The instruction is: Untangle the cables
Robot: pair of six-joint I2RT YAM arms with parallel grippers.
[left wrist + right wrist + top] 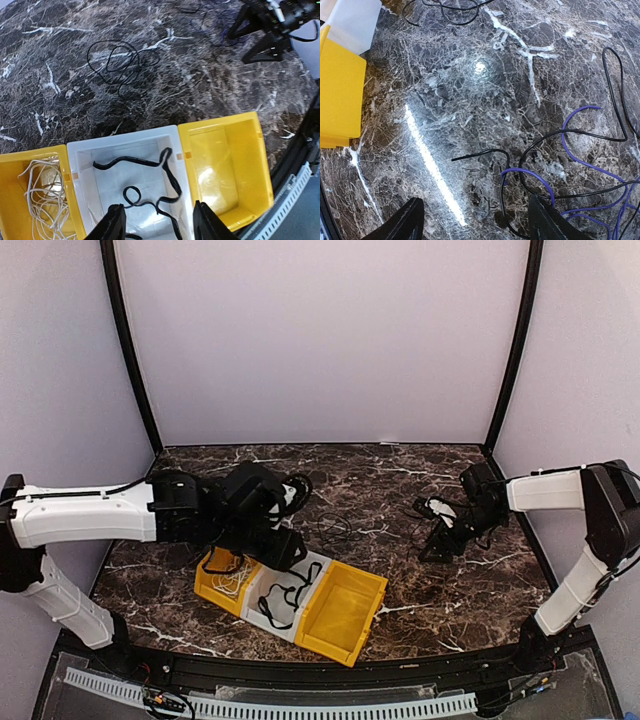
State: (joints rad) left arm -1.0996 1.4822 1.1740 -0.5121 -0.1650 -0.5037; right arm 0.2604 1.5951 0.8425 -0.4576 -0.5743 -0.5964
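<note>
Marble table [400, 490], and the left gripper [159, 214] hangs over the white bin [125, 142], fingers spread, holding nothing. The right gripper [475, 207] is the same, above purple and black cables [568, 150]. The white cable [37, 172] sits in the yellow bin [10, 180], the black cable [131, 159] in the white one, and a thin loop [117, 62] lies loose on the table.

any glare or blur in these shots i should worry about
Right wrist: a bright streak of glare runs across the table, and its fingers look soft at the bottom edge. Left wrist: a glare patch on the floor of the empty yellow bin. Top external: even light, but the thin black cable barely shows against the dark marble.
</note>
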